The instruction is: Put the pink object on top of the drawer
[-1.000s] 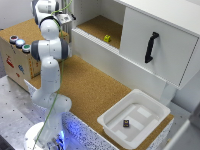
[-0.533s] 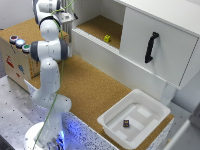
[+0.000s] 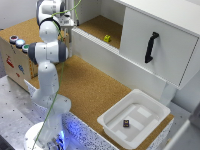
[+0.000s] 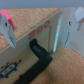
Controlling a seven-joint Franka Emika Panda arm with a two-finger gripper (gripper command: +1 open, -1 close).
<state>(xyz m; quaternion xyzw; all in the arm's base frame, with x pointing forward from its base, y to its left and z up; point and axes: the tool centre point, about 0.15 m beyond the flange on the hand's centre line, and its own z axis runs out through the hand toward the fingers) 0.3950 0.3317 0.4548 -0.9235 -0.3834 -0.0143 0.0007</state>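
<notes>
The cupboard (image 3: 170, 62) is a large white unit on the exterior view's right, with a black bar handle (image 3: 151, 47) and a cork floor. My gripper (image 3: 68, 24) hangs by the unit's far left end, above a black handle on a box's front. In the wrist view the gripper (image 4: 38, 42) is open, its fingers (image 4: 9, 30) far apart. A reddish-pink patch (image 4: 7, 19) shows against one finger. It may be the pink object, and I cannot tell whether it touches the finger. The exterior view shows no pink object.
A small yellow block (image 3: 107, 38) lies on the cupboard's cork floor. A shallow white tub (image 3: 150, 107) holding a tiny dark block (image 3: 126, 122) stands at the front right. A cardboard box (image 3: 15, 60) with coloured buttons stands beside the arm.
</notes>
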